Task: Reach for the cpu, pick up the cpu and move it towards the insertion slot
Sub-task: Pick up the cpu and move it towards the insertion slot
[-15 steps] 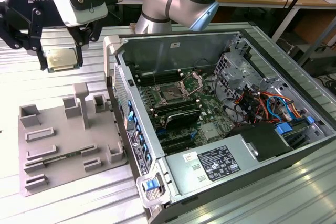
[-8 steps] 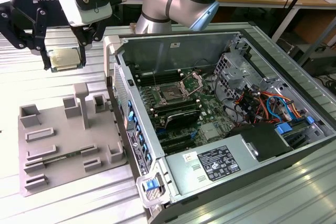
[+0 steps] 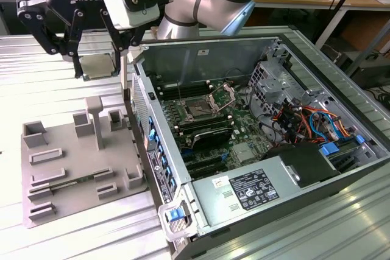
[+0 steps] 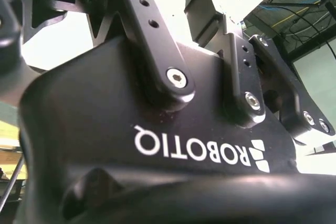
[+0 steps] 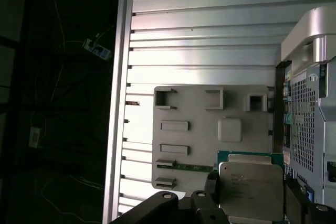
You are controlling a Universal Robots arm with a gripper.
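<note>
My gripper [image 3: 101,66] is closed on the cpu [image 3: 95,64], with 1 black finger on each of 2 opposite edges. In the exterior view it sits at the far left, beyond the far end of the grey tray [image 3: 67,168] and just left of the open computer case [image 3: 207,59]. I cannot tell from that view whether the cpu is clear of the surface below it.

In the first wrist view the cpu [image 5: 247,182] shows its shiny silver top with a thin green edge. My fingers [image 5: 211,186] press against its sides, and my gripper [image 5: 251,192] straddles it. Past it lies the grey tray [image 5: 194,111], with several raised rectangular frames and 1 rounded square pad. The ribbed metal table [image 5: 210,40] stretches out beyond the tray.

The insertion slot [image 3: 198,109] is inside the case, on the green board, to the exterior view's right of my gripper. Its centre is dark, its frame is silver, and its hinged bracket [image 3: 223,95] stands raised on the far right side. The case's perforated side wall [image 3: 141,105] stands between the cpu and the slot, so the 2 are well apart. A silver power supply [image 3: 244,190] fills the near end of the case, and a bundle of coloured cables [image 3: 304,120] lies at its right.
</note>
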